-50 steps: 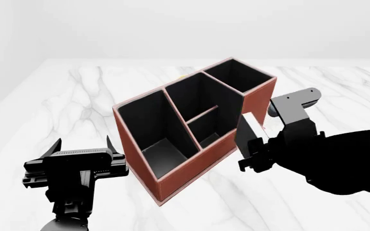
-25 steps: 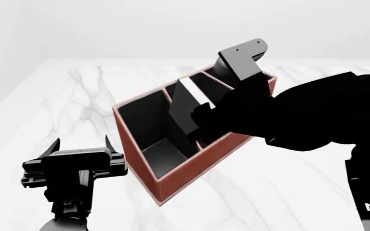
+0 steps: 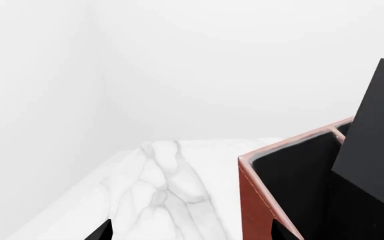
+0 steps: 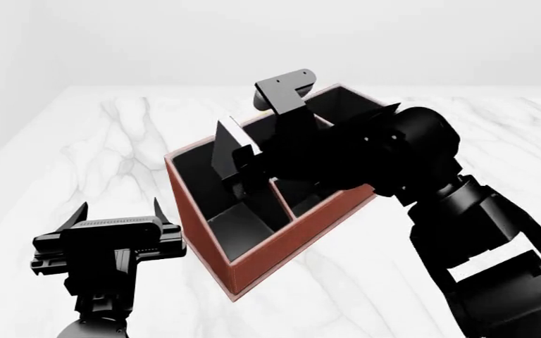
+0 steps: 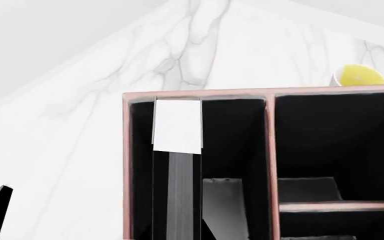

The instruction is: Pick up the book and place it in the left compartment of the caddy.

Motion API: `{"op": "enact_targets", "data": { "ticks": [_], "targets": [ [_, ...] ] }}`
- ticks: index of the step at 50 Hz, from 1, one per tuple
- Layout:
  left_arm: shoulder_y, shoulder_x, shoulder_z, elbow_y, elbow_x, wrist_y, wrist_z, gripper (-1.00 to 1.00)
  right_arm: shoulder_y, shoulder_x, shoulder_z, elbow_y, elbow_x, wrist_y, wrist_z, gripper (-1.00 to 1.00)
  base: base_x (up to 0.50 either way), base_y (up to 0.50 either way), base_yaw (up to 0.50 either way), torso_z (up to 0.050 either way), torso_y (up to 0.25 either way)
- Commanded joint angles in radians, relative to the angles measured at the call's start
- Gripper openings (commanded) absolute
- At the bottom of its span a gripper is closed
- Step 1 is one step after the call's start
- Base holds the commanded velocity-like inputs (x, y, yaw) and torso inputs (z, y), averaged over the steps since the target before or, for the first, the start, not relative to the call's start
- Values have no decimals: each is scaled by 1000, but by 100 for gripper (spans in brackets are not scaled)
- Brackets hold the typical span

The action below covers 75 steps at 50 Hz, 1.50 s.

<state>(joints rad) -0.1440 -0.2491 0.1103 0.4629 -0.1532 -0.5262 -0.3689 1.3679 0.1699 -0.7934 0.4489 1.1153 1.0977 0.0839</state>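
The right gripper (image 4: pixel 244 163) is reaching across the caddy (image 4: pixel 251 260) with the book (image 4: pixel 225 149) pinched upright in its jaws, so the pick is done. The book hangs over the left compartment (image 4: pixel 237 227), the long low bay nearest the idle arm; its lower edge looks to be dipping just inside the rim, though the arm hides the exact depth. From the right wrist view the book (image 5: pixel 176 150) lines up with that bay, white page edges showing, clear of the divider. What is left, I'd say, is to lower it further and let go. The left gripper (image 4: pixel 120 236) sits beside the caddy on the table (image 4: pixel 82 155), jaws spread and holding nothing. Something yellow (image 5: pixel 357 75) lies behind the caddy, out of the way
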Motion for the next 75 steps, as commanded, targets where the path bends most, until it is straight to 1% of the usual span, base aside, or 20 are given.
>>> {"op": "enact_targets", "data": {
  "ticks": [1, 18, 28, 38, 50, 60, 66, 75],
  "targets": [
    [2, -4, 2, 0, -4, 4, -4, 100, -10, -83, -66, 168, -134, -124, -100, -100, 0, 0, 0, 0, 0],
    [4, -8, 6, -6, -10, 10, -11, 100, -72, -113, -137, 190, -174, -168, -109, -100, 0, 0, 0, 0, 1],
    [4, -11, 7, -6, -15, 11, -13, 100, -70, -158, -186, 326, -227, -249, -140, -100, 0, 0, 0, 2, 1],
    [1, -14, 7, -5, -21, 11, -15, 100, -68, -166, -257, 366, -205, -291, -145, -100, 0, 0, 0, 0, 1],
    [6, -17, 9, -11, -23, 20, -20, 100, -45, -169, -474, 438, -51, -399, -123, -100, 0, 0, 0, 0, 1],
    [9, -19, 9, -15, -26, 24, -24, 100, -47, -170, -663, 485, 115, -490, -108, -100, 0, 0, 0, 0, 1],
    [9, -21, 12, -17, -28, 26, -25, 100, -42, -170, -719, 496, 171, -520, -105, -100, 0, 0, 0, 0, 2],
    [8, -23, 17, -18, -31, 28, -27, 100, -33, -170, -745, 492, 202, -537, -100, -100, 0, 0, 0, 0, 1]
  ]
}}
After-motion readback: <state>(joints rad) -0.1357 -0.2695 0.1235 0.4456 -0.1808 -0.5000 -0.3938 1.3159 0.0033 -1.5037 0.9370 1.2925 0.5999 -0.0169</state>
